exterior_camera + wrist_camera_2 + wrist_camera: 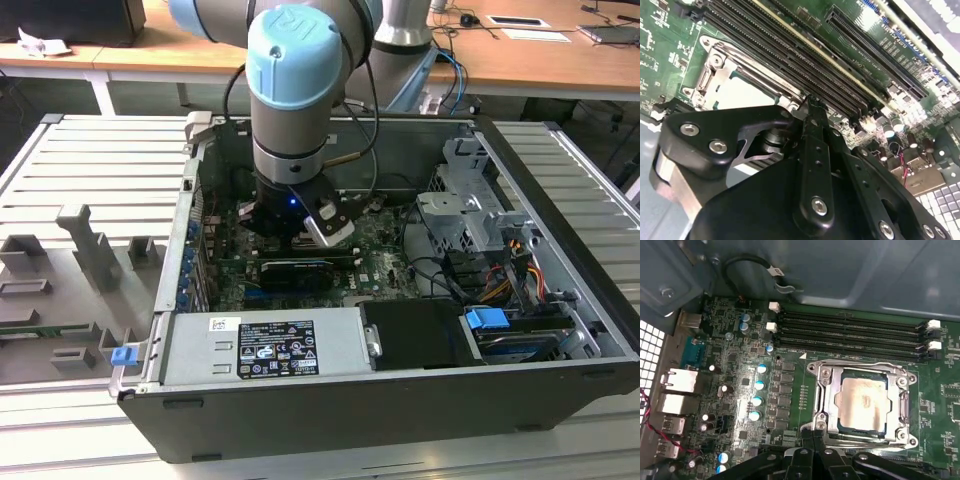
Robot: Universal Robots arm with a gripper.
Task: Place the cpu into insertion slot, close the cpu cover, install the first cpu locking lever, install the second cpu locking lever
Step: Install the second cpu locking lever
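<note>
Fingers (812, 437) pressing together, tips meeting with nothing pinched between them, hovering at the near edge of the insertion slot (860, 405). In the first wrist view the cpu (862, 402) is sitting in the slot, right of frame centre, with the cpu cover (825, 390) lying closed around it. Memory slots (850, 332) are running across above. In the exterior view the gripper (300, 225) is reaching down into the computer case (330, 400), centre frame.

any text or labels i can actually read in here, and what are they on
None can be read.
White label on the power supply box: print too small.
Motherboard markings in both wrist views: too small.
The cpu top: faint marks, illegible.
</note>
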